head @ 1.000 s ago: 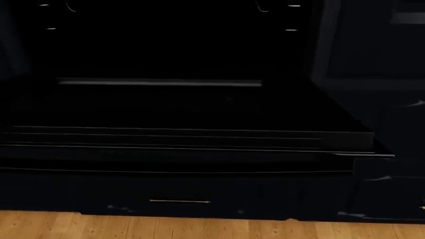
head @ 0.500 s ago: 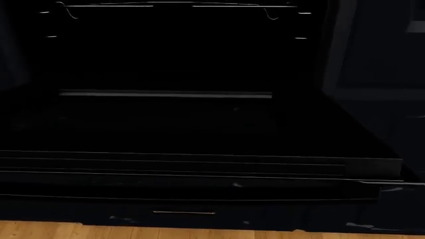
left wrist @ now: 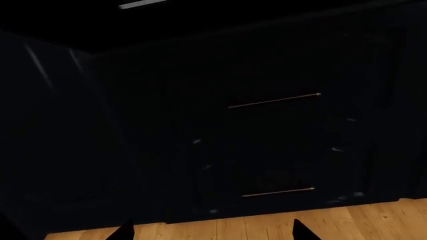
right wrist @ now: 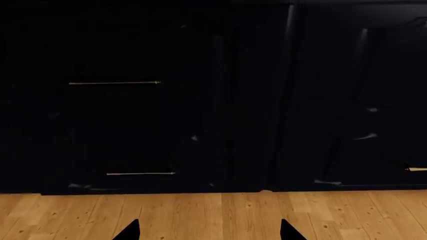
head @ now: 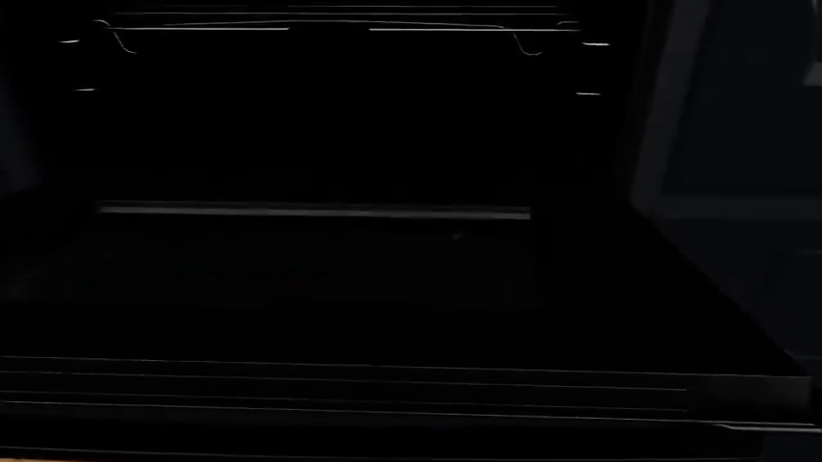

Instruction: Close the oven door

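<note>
The oven door (head: 385,298) lies folded down and open, a wide glossy black panel that fills the lower half of the head view, its front edge marked by several thin pale lines running across the frame. Behind it the oven cavity (head: 334,125) stands open and almost wholly dark; a wire rack (head: 321,26) shows as fine bright lines near the top, and a pale horizontal strip (head: 315,211) runs along the cavity's lower lip where the door meets it. To the right of the door a tall dark cabinet panel (head: 732,125) rises, faintly lit along its edge. Neither arm appears in the head view. In the left wrist view the left gripper (left wrist: 212,231) shows only as two dark fingertips (left wrist: 125,232) set well apart, spread with nothing between them, pointing toward dark navy drawer fronts (left wrist: 267,145) that carry two slim gold bar handles (left wrist: 274,101), one above the other, over a light wooden floor (left wrist: 300,225). In the right wrist view the right gripper (right wrist: 209,231) is likewise spread, its two fingertips (right wrist: 128,231) apart and empty above the wooden floor, facing the drawer fronts and an adjoining dark cabinet door (right wrist: 360,100).
</note>
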